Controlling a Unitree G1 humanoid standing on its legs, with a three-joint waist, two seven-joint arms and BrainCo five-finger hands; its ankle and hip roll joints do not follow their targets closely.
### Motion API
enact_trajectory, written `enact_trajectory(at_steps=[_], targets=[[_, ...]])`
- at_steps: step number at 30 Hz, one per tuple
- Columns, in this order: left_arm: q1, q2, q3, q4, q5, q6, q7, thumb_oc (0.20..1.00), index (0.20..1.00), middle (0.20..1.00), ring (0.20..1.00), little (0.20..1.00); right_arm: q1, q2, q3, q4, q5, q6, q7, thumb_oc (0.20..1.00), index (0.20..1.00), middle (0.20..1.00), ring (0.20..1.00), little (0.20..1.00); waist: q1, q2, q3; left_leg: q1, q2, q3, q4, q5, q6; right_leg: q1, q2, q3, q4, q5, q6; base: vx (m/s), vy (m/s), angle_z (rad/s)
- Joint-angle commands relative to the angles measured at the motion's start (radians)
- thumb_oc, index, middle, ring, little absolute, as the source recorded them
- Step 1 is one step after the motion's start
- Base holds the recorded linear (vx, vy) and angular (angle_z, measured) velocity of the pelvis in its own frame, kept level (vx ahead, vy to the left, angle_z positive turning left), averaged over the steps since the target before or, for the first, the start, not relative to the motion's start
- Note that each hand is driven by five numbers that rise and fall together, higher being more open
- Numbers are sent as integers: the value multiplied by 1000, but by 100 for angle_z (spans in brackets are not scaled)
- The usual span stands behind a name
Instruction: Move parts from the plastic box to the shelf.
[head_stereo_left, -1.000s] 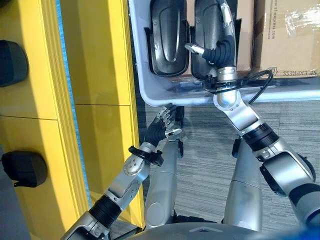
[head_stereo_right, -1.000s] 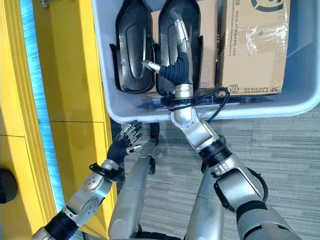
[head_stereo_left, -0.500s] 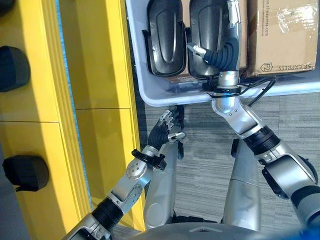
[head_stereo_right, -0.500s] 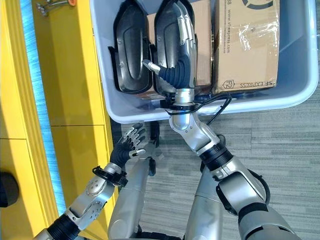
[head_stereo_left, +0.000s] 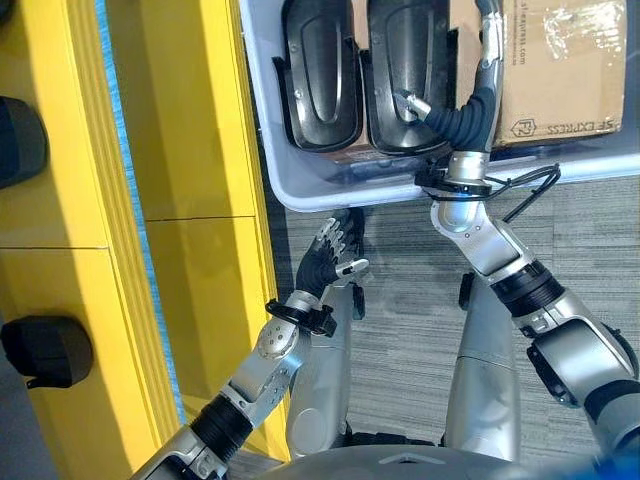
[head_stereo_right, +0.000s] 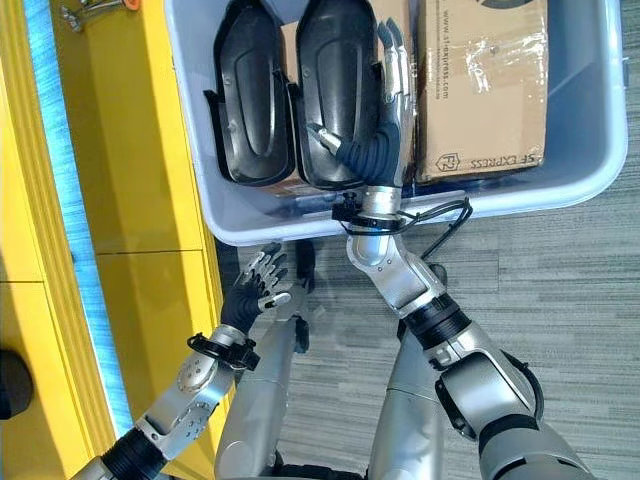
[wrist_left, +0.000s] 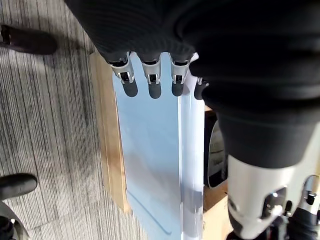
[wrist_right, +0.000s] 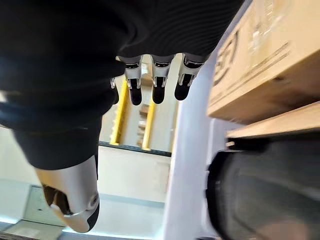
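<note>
Two black parts stand side by side in the plastic box (head_stereo_right: 590, 160) in my right eye view: the outer black part (head_stereo_right: 250, 95) nearest the yellow shelf (head_stereo_right: 120, 150), and the inner black part (head_stereo_right: 335, 90) beside it. A cardboard carton (head_stereo_right: 482, 85) occupies the box on the far side of the inner part. I see the right robot hand (head_stereo_right: 392, 95) reaching over the box rim, fingers extended along the gap between the inner part and the carton, thumb against the part's face; nothing is grasped. The left robot hand (head_stereo_right: 255, 290) hovers below the box rim, over the grey carpet floor (head_stereo_right: 560, 290), fingers spread and released, just beside the shelf edge.

In the left eye view, I note two dark parts on the shelf: an upper shelved part (head_stereo_left: 20, 140) and a lower shelved part (head_stereo_left: 45, 350).

In the left wrist view, the left hand's fingertips (wrist_left: 150, 87) extend straight toward the box's pale outer wall.

In the right wrist view, the right hand's fingertips (wrist_right: 157, 90) are straight, with the carton on one side and a black part close by.
</note>
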Motion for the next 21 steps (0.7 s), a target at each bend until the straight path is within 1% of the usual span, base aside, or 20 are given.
enact_trajectory(at_steps=[1,2,6,11,14,17,20,21], targets=[[-56,23,-17,-41,12,-38,7,1000,1000,1000,1000,1000,-97,0,-11,-18,5,-33,-12,1000,1000,1000,1000,1000,4,15,52,23,1,59,129,-150,-18,80,30,-20,-262,142,-57,-5,-19,-8],[-58,22,-17,-36,8,-40,4,1000,1000,1000,1000,1000,-99,0,-12,-4,5,-41,-14,1000,1000,1000,1000,1000,5,15,52,22,1,58,130,-150,-19,79,29,-22,-262,142,-57,0,0,0],[-64,16,-18,-34,12,-34,10,1000,1000,1000,1000,1000,-93,6,-10,10,69,-13,8,1000,1000,1000,1000,1000,4,13,52,17,1,59,131,-150,-18,76,30,-23,-263,144,-59,-4,6,2],[-68,13,-8,-30,11,-30,8,1000,1000,1000,1000,1000,-92,9,-6,59,112,-5,30,1000,1000,1000,1000,1000,10,12,52,4,1,56,134,-148,-18,68,30,-26,-259,142,-60,0,0,0],[-75,15,-3,-34,5,-18,7,1000,1000,1000,1000,1000,-97,12,-10,79,127,20,57,1000,1000,1000,1000,1000,14,10,52,-2,1,52,136,-148,-18,65,31,-29,-254,140,-60,-2,-1,-5],[-78,13,-3,-32,3,-17,2,1000,1000,1000,1000,1000,-106,20,-4,109,149,22,41,1000,1000,1000,1000,1000,21,9,52,-7,1,50,137,-146,-17,64,30,-34,-253,139,-62,-3,-4,-4],[-80,11,-2,-34,9,-10,1,1000,1000,1000,1000,1000,-111,22,-16,138,164,4,19,1000,1000,1000,1000,1000,25,6,52,-12,1,46,140,-146,-17,64,28,-39,-250,138,-61,0,0,0],[-85,11,-4,-33,11,-7,8,1000,1000,1000,1000,1000,-112,24,-23,141,185,9,24,1000,1000,1000,1000,1000,26,4,52,-16,0,42,142,-147,-17,63,28,-40,-248,137,-60,4,-2,5]])
